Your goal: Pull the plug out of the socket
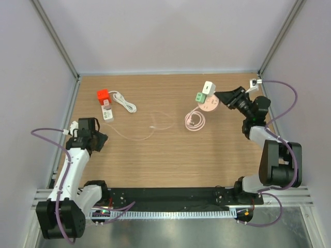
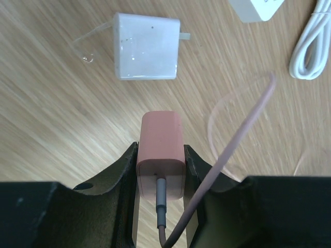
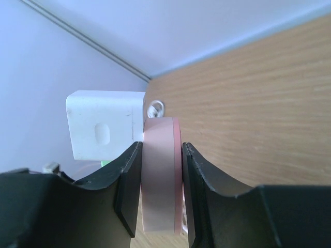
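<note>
My right gripper [image 1: 221, 98] [image 3: 161, 175] is shut on the edge of the round pink socket [image 1: 209, 104] [image 3: 160, 137] at the back right. A white plug [image 1: 208, 87] [image 3: 103, 124] and a green plug [image 1: 199, 96] sit on the socket. At the left, my left gripper [image 1: 95, 133] [image 2: 161, 168] is shut on a pink plug [image 2: 161, 144]. The plug's pink cable [image 2: 243, 124] runs out of its rear end. This plug is far from the socket. In the top view the pink plug is hidden under the gripper.
A loose white charger [image 2: 146, 46] [image 1: 107, 116] lies just ahead of the left gripper, prongs showing. A red plug [image 1: 103, 95] and a coiled white cable [image 1: 124, 102] lie behind it. A pink cable coil [image 1: 195, 120] rests in front of the socket. Walls close off the sides.
</note>
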Robot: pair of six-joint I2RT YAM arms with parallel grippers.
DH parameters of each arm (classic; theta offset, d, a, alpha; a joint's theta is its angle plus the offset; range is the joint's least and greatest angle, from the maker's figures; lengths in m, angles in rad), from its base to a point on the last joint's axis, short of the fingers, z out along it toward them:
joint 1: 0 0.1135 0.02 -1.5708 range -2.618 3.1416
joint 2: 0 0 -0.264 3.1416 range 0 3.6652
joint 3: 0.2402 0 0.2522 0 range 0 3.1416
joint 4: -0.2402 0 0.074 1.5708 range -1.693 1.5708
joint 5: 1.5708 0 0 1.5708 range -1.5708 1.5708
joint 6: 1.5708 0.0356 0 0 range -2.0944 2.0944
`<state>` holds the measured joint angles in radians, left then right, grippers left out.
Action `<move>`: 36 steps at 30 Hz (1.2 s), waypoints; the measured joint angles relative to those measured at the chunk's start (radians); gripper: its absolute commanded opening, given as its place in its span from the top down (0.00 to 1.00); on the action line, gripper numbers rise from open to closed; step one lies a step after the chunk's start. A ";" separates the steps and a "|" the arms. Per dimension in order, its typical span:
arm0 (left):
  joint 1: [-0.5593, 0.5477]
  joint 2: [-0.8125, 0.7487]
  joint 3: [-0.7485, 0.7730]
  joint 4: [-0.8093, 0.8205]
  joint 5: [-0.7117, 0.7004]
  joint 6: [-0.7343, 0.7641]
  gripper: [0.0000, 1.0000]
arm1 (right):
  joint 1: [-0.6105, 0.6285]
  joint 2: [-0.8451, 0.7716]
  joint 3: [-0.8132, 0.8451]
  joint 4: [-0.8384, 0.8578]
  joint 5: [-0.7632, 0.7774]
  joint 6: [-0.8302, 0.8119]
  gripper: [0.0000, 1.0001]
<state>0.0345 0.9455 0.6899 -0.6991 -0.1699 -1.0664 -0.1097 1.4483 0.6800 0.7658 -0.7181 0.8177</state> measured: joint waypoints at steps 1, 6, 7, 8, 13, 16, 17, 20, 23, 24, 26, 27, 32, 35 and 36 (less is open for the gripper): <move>0.005 0.002 0.000 -0.006 -0.002 0.005 1.00 | -0.021 0.000 0.000 0.057 -0.016 0.050 0.99; 0.011 0.054 -0.002 -0.019 0.015 0.028 1.00 | -0.067 -0.008 0.000 0.245 -0.063 0.220 0.99; 0.012 0.065 -0.004 -0.018 0.021 0.031 1.00 | -0.067 -0.015 -0.001 0.254 -0.071 0.232 0.99; 0.013 0.071 -0.007 -0.018 0.027 0.033 1.00 | -0.067 -0.027 -0.001 0.248 -0.077 0.232 0.99; 0.014 0.084 -0.020 -0.017 0.058 0.053 0.88 | -0.064 -0.067 -0.001 0.183 -0.090 0.194 0.99; 0.014 0.101 -0.021 -0.017 0.059 0.057 0.68 | -0.064 -0.047 -0.001 0.167 -0.092 0.180 0.99; 0.014 0.105 -0.022 -0.016 0.059 0.057 0.60 | -0.064 -0.037 -0.002 0.161 -0.092 0.178 0.99; 0.014 0.111 -0.027 -0.015 0.058 0.058 0.58 | -0.064 -0.002 -0.004 0.134 -0.089 0.167 0.99; 0.014 0.119 -0.038 -0.006 0.058 0.058 0.57 | -0.063 0.021 -0.006 0.114 -0.087 0.154 0.99; 0.014 0.123 -0.044 0.001 0.058 0.057 0.57 | -0.061 0.027 -0.007 0.107 -0.085 0.151 0.99; 0.015 0.139 -0.058 0.014 0.059 0.055 0.57 | -0.056 0.034 -0.007 0.095 -0.082 0.143 0.99; 0.016 0.151 -0.065 0.021 0.060 0.054 0.57 | -0.055 0.036 -0.007 0.090 -0.079 0.138 0.99; 0.020 0.200 -0.072 0.056 0.067 0.054 0.45 | -0.032 0.040 -0.007 0.066 -0.073 0.114 0.99; 0.020 0.201 -0.071 0.052 0.071 0.064 0.26 | -0.020 0.045 -0.007 0.064 -0.073 0.103 0.99; 0.020 0.197 -0.070 0.050 0.072 0.071 0.22 | -0.016 0.046 -0.007 0.063 -0.073 0.100 0.99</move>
<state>0.0547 1.1423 0.6197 -0.6491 -0.0975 -0.9951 -0.1253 1.4940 0.6731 0.8288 -0.7914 0.9180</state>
